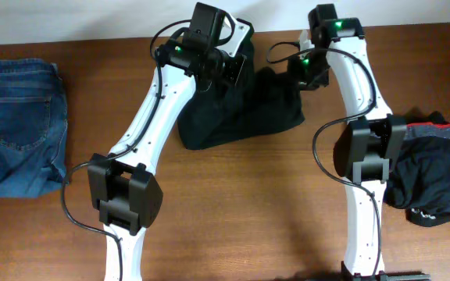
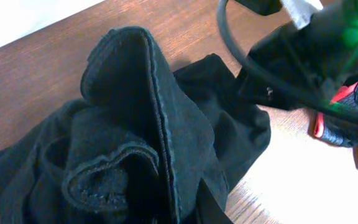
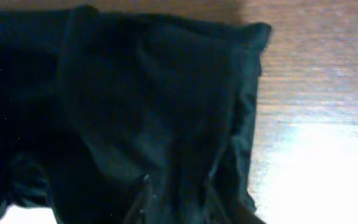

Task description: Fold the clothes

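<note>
Overhead, the black garment (image 1: 241, 117) lies far-centre on the counter (image 1: 233, 203), with the left claw (image 1: 234, 69) and right claw (image 1: 299, 74) over its far edge. Left wrist: its limp, light hem (image 2: 157, 93) stands up, a likely pinch point; the claw's grip is hidden. Right wrist: cloth only, grip unclear.

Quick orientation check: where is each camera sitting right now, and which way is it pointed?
Overhead: fixed above the table, looking straight down; shows both arms, black garment, jeans, clothes pile.
Left wrist: on the left arm, low over the black garment, facing the right arm; own fingers not discernible.
Right wrist: close over the same garment; own fingers not discernible.
Shared: all three see the black garment.
</note>
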